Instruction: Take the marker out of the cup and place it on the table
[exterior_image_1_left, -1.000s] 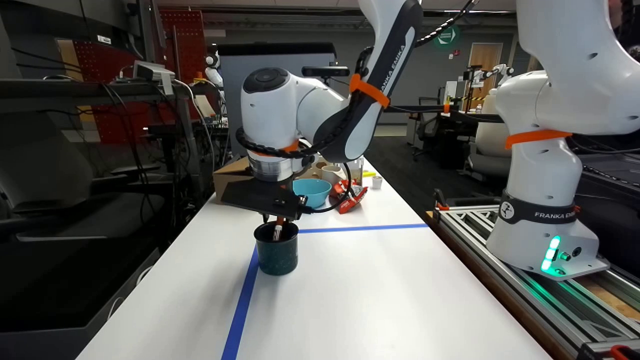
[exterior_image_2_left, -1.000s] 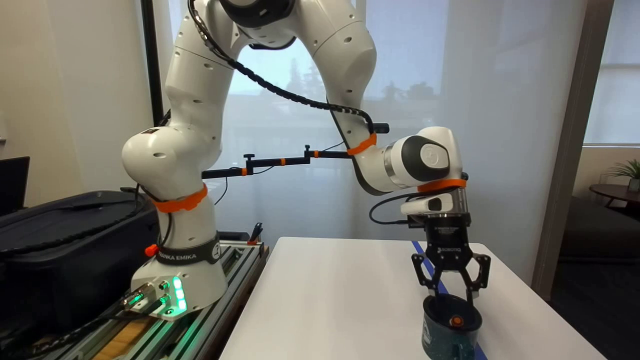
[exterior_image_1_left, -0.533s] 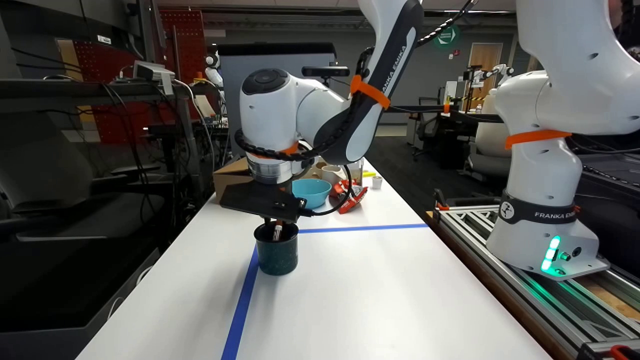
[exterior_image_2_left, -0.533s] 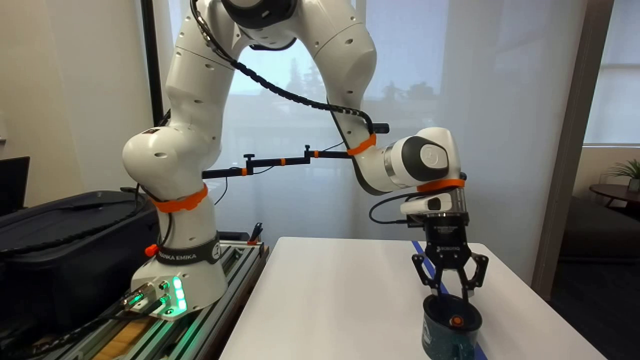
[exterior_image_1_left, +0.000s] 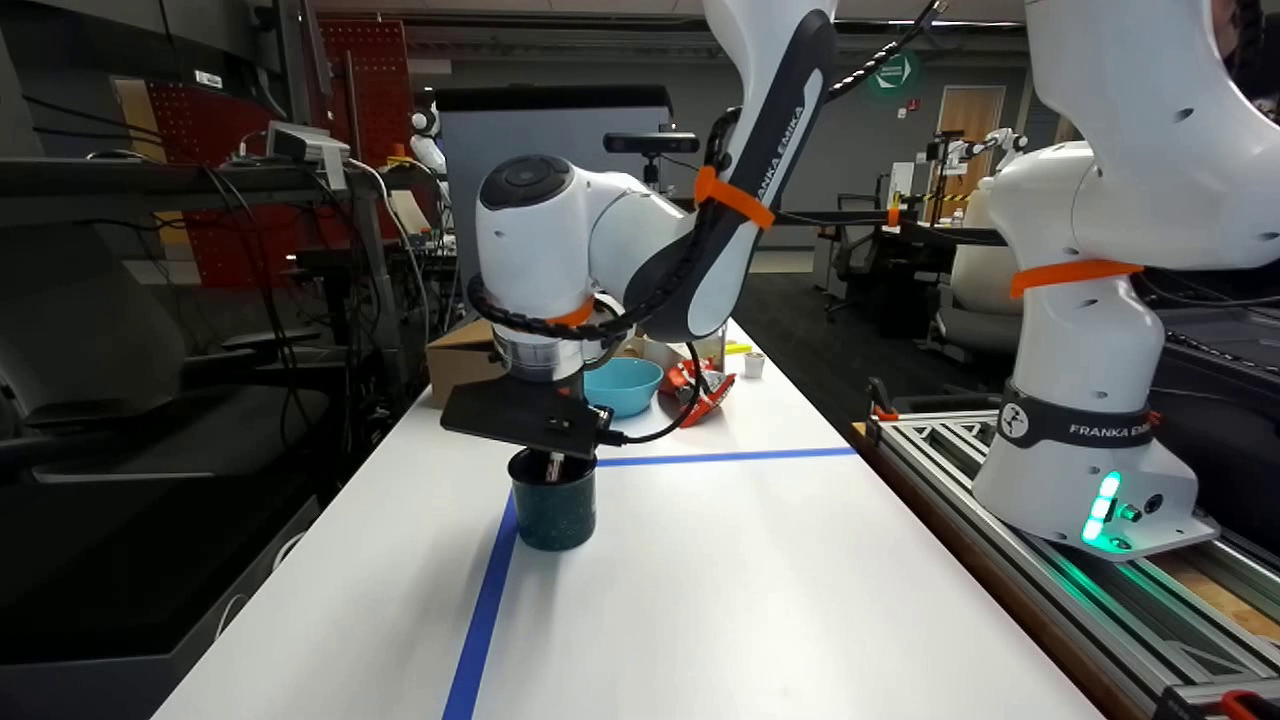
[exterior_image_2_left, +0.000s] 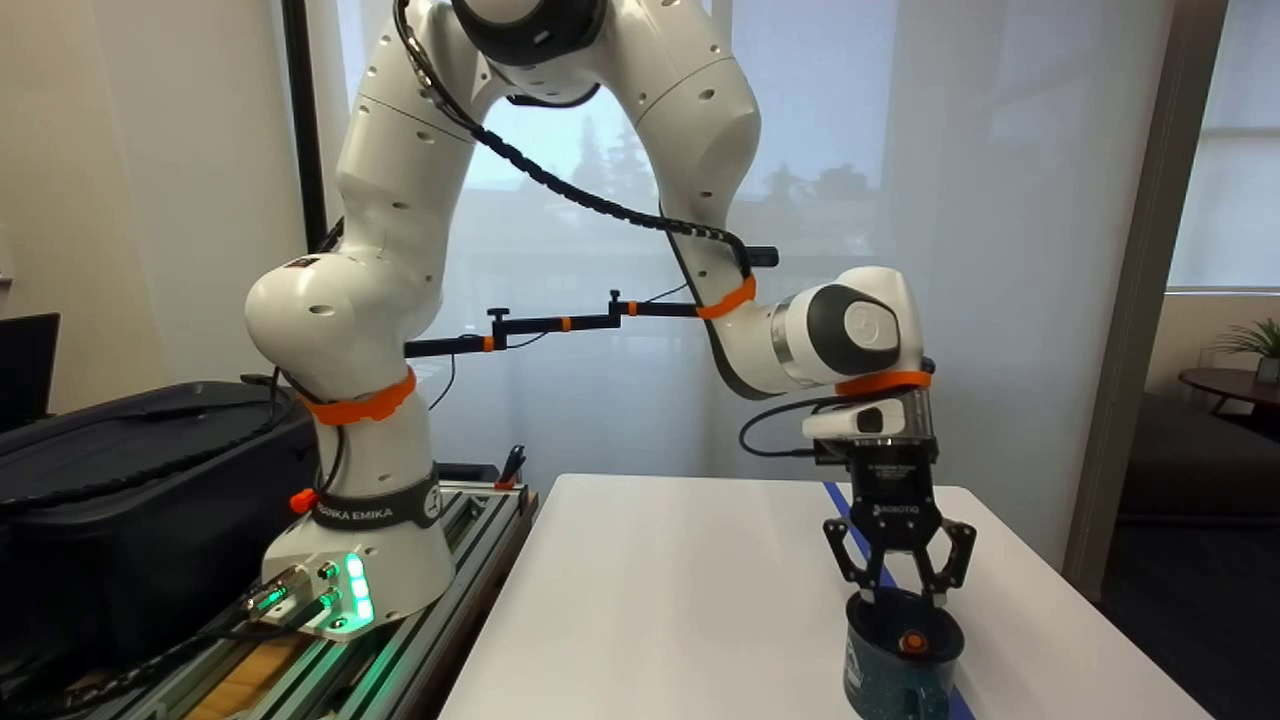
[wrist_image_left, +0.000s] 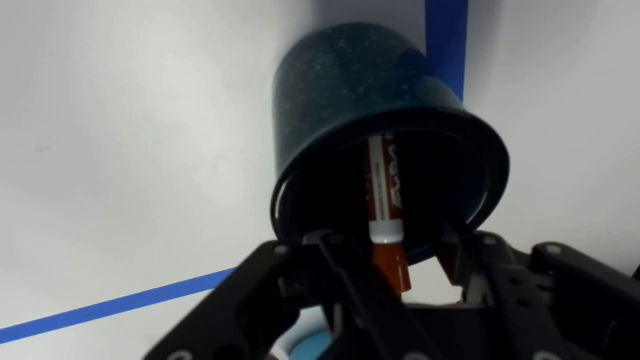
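Apparently the grasp is in hand: in the wrist view, spread jaws flank the slim orange-capped marker (wrist_image_left: 384, 195), tilted toward six o'clock in the speckled teal cylindrical cup (wrist_image_left: 345, 85); closing should follow.

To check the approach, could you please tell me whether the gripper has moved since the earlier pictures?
Yes: in an exterior view, the gripper has moved down relative to the unmoved cup.

Slim red-barrelled marker (wrist_image_left: 384, 200) (white label, orange cap uppermost) leans inside speckled dark-teal cylindrical cup (wrist_image_left: 330, 90), cap projecting past rim. Cup upright on flat white blue-taped table (exterior_image_1_left: 760, 580).
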